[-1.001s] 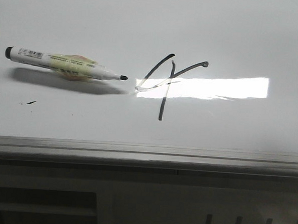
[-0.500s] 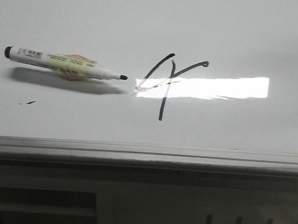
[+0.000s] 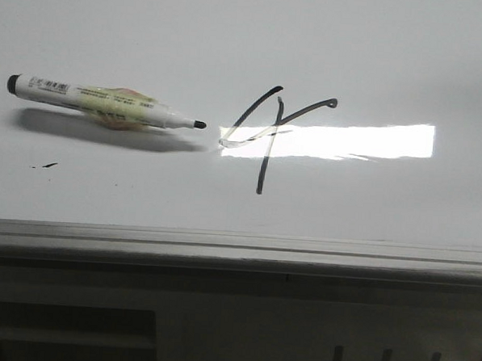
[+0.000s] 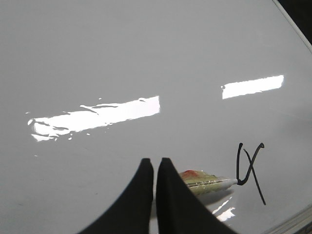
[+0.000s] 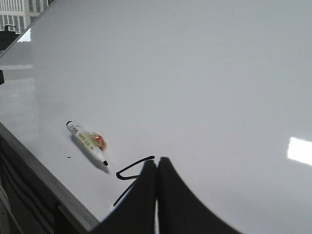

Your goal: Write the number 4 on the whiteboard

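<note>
The number 4 (image 3: pixel 268 133) is drawn in thin black strokes on the glossy whiteboard (image 3: pixel 353 49), partly across a bright light reflection. A white marker (image 3: pixel 104 102) with a black tip, uncapped, lies flat on the board left of the 4, tip pointing at it. No gripper shows in the front view. My left gripper (image 4: pixel 155 161) is shut and empty, held above the board; the marker (image 4: pixel 207 180) lies partly behind its finger, next to the 4 (image 4: pixel 248 168). My right gripper (image 5: pixel 156 161) is shut and empty, covering part of the 4 (image 5: pixel 131 173); the marker (image 5: pixel 87 141) lies beside it.
A tiny black smudge (image 3: pixel 46 166) sits on the board below the marker. The grey metal edge rail (image 3: pixel 237 249) runs along the board's near edge, with the robot's base below it. The board's edge also shows in the right wrist view (image 5: pixel 34 163).
</note>
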